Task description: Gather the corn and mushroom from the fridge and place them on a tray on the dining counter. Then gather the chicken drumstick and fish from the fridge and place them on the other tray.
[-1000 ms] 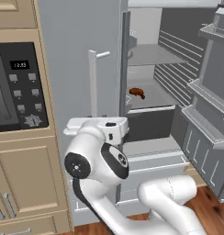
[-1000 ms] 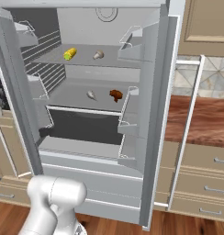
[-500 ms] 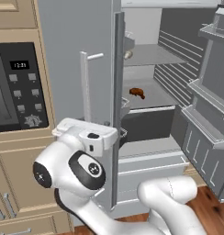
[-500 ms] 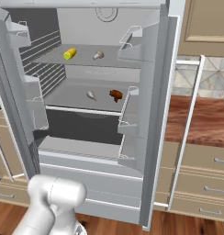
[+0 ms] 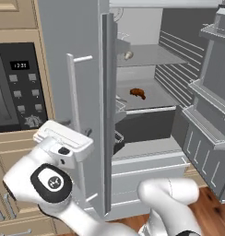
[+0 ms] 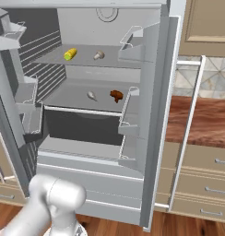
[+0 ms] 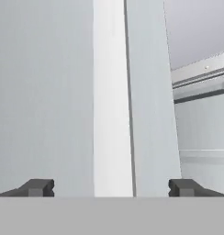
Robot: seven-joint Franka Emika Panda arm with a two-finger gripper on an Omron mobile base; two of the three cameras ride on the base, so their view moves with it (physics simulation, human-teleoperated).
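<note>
Kitchen, fridge (image 6: 146,138) open | corn (image 6: 70,54), mushroom (image 6: 98,55) on top shelf | fish (image 6: 91,96), drumstick (image 6: 116,95) on shelf below | tool (image 7: 111,187) spread wide, straddling door handle (image 7: 111,114), gripping nothing

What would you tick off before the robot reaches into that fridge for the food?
1. Fridge doors open: ok, both swung wide.
2. Gripper empty, fingertips spread either side of the door handle: ok.
3. Corn and mushroom on the top shelf: ok.
4. Chicken drumstick on the middle shelf: ok.
5. Pale item beside it is the fish: cannot tell, too small.
6. Gripper clear of the handle: not ok, handle sits between the fingers.
</note>
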